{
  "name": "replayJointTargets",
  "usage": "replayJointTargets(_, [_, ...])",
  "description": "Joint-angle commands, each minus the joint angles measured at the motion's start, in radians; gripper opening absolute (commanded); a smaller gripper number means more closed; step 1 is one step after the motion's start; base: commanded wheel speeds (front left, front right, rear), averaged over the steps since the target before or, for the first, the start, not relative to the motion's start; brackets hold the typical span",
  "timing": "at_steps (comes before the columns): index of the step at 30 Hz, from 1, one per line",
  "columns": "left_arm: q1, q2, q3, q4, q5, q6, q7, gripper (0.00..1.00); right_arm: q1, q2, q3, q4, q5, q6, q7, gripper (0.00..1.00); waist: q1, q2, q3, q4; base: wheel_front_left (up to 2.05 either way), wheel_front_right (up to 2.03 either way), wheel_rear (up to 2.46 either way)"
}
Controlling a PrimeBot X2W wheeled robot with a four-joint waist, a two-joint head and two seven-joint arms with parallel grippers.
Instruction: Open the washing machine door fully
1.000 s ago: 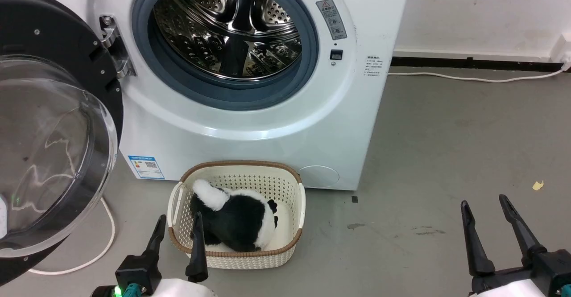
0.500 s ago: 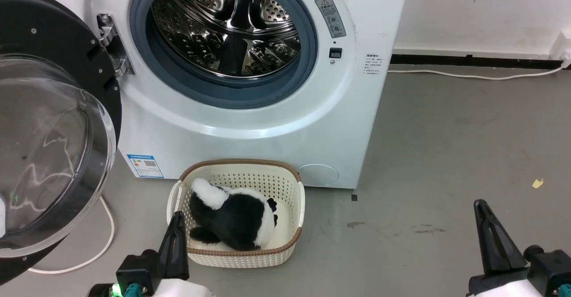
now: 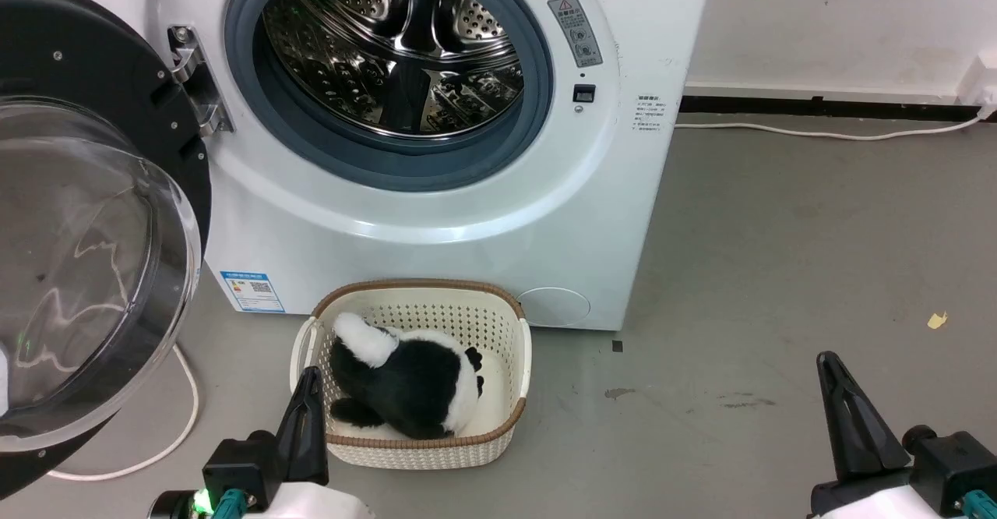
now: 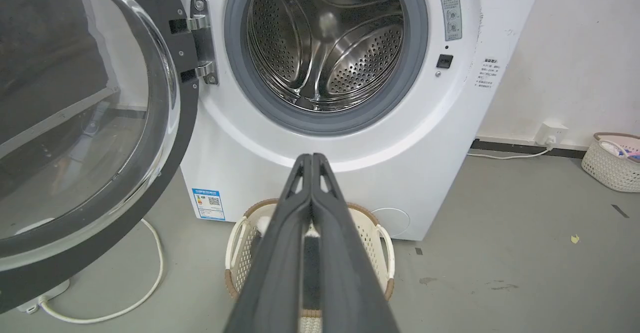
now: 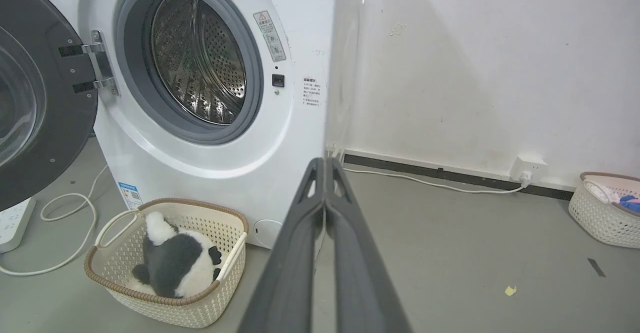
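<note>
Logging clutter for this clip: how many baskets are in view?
2. First basket: on the floor before the washing machine, holding a black-and-white plush toy. Second basket: against the wall to the right, near a socket. Others could lie outside the frames.

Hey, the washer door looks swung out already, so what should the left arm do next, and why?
Probably lift the left gripper, shut, toward the washing machine door and nudge its black rim further back. The door hangs out on its hinge at the left, the drum opening is exposed, and that gripper sits nearest, low near the basket.
</note>
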Motion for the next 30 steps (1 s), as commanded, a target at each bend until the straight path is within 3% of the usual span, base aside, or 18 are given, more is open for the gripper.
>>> replayJointTargets(1, [-0.003, -0.005, 0.005, -0.006, 0.011, -0.005, 0.005, 0.0, -0.011, 0.001, 0.002, 0.001, 0.0, 0.0, 0.005, 0.0, 0.0, 0.0, 0.0, 0.0, 0.0, 0.0, 0.0])
replayJointTargets(30, [-0.008, -0.033, 0.056, -0.026, 0.076, -0.053, 0.063, 0.0, -0.028, 0.002, 0.027, 0.004, -0.001, 0.0, 0.064, 0.0, 0.0, 0.0, -0.003, -0.008, 0.0, 0.0, 0.0])
